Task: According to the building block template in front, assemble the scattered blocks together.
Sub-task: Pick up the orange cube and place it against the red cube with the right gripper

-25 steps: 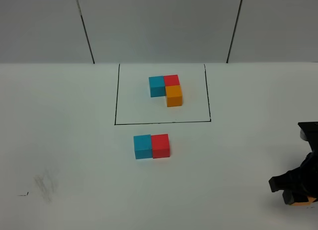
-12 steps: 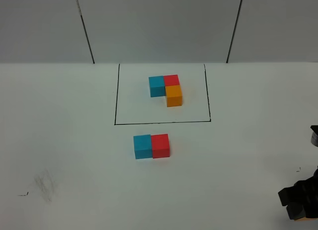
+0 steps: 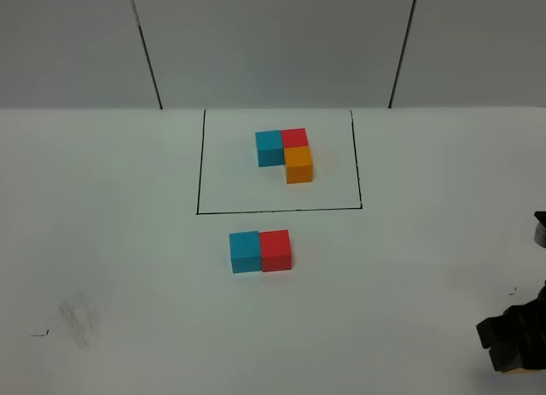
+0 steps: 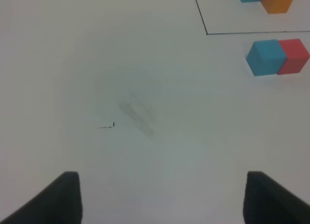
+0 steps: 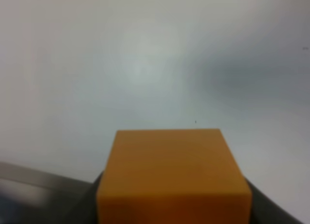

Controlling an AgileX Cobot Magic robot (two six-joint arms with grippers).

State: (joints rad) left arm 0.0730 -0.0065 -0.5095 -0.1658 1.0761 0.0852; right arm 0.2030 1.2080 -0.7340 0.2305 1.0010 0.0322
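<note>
At the near right corner of the desk (image 3: 102, 241), my right end effector (image 3: 514, 354) is clenched on the orange cube (image 5: 173, 178). Its slot lies far-left of it: the near side of the red cube (image 3: 275, 250), joined to the blue cube (image 3: 245, 252). My left end effector (image 4: 162, 197) is released. Farthest sits the framed template (image 3: 286, 153).

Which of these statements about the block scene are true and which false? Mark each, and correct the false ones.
1. The loose blue cube touches the loose red cube. True.
2. The loose pair lies inside the black frame. False: it lies outside, nearer the camera.
3. The right gripper holds the orange cube. True.
4. The left gripper is shut. False: it is open and empty.
5. The template forms a straight row. False: an L.
</note>
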